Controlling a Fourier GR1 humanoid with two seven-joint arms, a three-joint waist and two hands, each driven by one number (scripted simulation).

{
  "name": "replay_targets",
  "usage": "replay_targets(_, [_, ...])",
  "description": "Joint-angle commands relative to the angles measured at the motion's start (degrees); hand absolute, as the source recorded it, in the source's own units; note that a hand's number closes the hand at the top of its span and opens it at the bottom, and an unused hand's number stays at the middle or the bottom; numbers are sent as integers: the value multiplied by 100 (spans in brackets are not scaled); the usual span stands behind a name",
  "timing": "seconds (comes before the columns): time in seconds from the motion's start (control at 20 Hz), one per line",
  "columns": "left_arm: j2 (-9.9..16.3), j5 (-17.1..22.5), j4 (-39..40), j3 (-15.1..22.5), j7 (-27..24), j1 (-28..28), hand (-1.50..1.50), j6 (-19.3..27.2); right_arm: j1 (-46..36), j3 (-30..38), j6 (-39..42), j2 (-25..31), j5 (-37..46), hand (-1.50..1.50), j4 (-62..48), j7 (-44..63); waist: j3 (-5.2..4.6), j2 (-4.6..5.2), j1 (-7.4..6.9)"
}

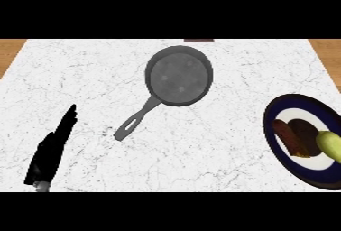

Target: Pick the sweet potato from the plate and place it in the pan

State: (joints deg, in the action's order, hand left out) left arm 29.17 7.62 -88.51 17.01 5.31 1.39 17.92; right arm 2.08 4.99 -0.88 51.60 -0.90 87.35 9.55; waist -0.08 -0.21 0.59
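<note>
- Two foods lie on the plate [274,118], a white plate with a dark blue rim, far across the counter [220,149] from the only hand in view. One is the sweet potato [297,137], dark reddish-brown; the other is a pale yellow-green vegetable [330,145] just beyond it, touching or nearly touching it.
- One hand shows: the left hand [53,149], black, at the lower left, fingers straight and together, holding nothing, resting. The right hand is out of view.
- Sweet potato, as a judgement: probably stiff and fairly dense, with a dull skin unlikely to slip and little risk of bruising. It looks like one long piece beside the plate's dark centre, so its exact outline is hard to tell.
- Where to hold, as a judgement: across the middle of its long body, from the side facing the pan [180,75], away from the pale vegetable, so that neighbour is not nudged.
- Pan: grey, round, empty, ahead and to the right of the left hand, between that hand and the plate but farther back. Its handle [136,119] points back toward the left hand.
- Edges: the plate runs off the right border, near the counter's side.
- Room: bare white marble lies between plate and pan, leaving an open path. The pan's low wall needs clearing.
</note>
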Motion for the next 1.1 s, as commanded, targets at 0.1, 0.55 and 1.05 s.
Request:
replay_targets(0.1, [49,-22,-164,-87,151,-4,0,-146,-434,-366,1230,649,-11,-150,274,682,3,27,-148])
replay_targets(0.55, [-160,-153,182,-318,-152,-76,0,-376,-1705,-1004,2353,423,19,-150,452,2276,4,33,-134])
replay_targets(1.05, [-343,-399,187,-420,313,-362,0,-447,-2457,-1826,3166,-409,294,-150,465,3826,4,29,-67])
